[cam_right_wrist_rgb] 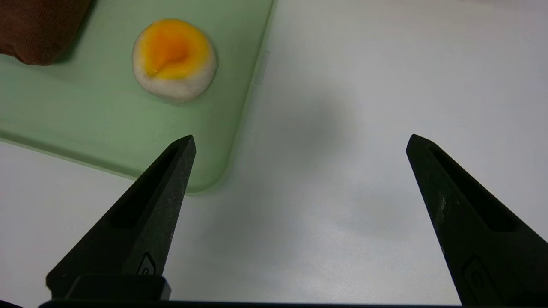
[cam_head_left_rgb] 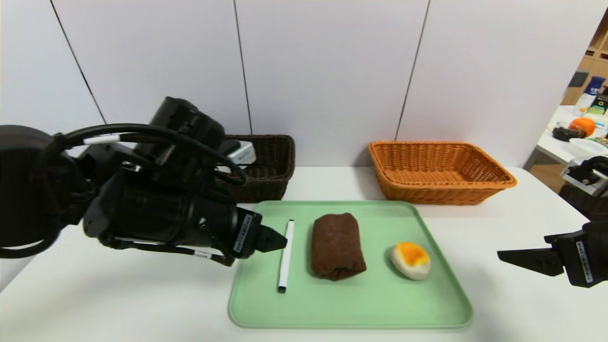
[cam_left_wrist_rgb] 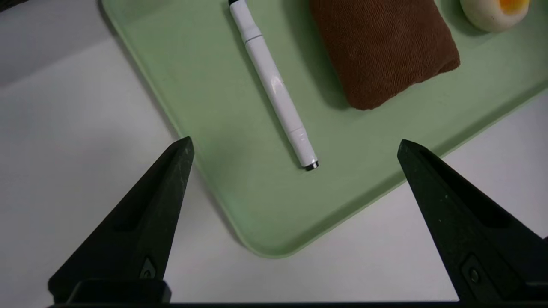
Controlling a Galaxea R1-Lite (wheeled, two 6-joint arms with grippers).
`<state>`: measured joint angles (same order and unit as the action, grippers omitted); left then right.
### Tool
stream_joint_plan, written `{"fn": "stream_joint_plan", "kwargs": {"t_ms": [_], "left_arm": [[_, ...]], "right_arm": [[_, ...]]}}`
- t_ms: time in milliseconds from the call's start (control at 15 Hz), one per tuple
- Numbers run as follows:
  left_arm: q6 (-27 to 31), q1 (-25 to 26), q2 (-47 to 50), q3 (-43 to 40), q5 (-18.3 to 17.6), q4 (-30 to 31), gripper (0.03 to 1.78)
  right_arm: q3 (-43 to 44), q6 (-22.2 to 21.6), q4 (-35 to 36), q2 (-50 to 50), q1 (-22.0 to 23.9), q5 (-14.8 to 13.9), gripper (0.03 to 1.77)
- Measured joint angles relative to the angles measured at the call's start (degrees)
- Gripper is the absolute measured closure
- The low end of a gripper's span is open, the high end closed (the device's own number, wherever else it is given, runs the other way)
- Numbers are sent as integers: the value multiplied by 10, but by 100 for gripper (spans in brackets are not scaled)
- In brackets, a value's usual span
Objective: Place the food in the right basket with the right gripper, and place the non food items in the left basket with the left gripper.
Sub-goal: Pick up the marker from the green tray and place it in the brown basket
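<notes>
On a green tray [cam_head_left_rgb: 351,308] lie a white marker pen [cam_head_left_rgb: 286,254] [cam_left_wrist_rgb: 274,83], a rolled brown towel [cam_head_left_rgb: 337,245] [cam_left_wrist_rgb: 383,49] and the food, a cream bun with an orange top [cam_head_left_rgb: 411,260] [cam_right_wrist_rgb: 174,58]. My left gripper [cam_head_left_rgb: 278,240] [cam_left_wrist_rgb: 295,147] hovers open above the tray's left edge, just beside the pen, holding nothing. Off the tray's right side, my right gripper [cam_head_left_rgb: 510,256] [cam_right_wrist_rgb: 302,143] hangs open over bare table. The dark brown left basket [cam_head_left_rgb: 266,166] stands at the back behind my left arm, and the orange-tan right basket [cam_head_left_rgb: 439,171] at the back right.
A white table [cam_head_left_rgb: 118,299] carries everything, with a grey panelled wall close behind the baskets. A white part of my left arm shows in front of the dark basket [cam_head_left_rgb: 240,153]. Another table with an orange fruit [cam_head_left_rgb: 582,126] and bottles stands far off to the right.
</notes>
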<state>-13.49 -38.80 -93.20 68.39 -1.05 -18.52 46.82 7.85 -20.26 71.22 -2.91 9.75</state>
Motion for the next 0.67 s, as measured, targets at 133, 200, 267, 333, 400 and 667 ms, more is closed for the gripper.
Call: {"fn": "stream_joint_plan", "kwargs": {"t_ms": [133, 200, 267, 333, 400, 667], "left_arm": [[-49, -24, -48, 34, 46, 0, 12], [-74, -36, -71, 51, 71, 0, 12], [-98, -47, -93, 70, 91, -1, 12], [-113, -56, -111, 84, 99, -3, 12], [-119, -61, -127, 97, 104, -4, 12], [-119, -68, -169, 115, 152, -6, 12]], "right_arm": [[-1, -4, 0, 4, 0, -1, 10], [-1, -5, 0, 6, 0, -1, 10], [-1, -6, 0, 7, 0, -1, 10], [-1, -6, 1, 8, 0, -1, 10], [0, -6, 1, 8, 0, -1, 10], [2, -7, 1, 9, 4, -1, 10]]}}
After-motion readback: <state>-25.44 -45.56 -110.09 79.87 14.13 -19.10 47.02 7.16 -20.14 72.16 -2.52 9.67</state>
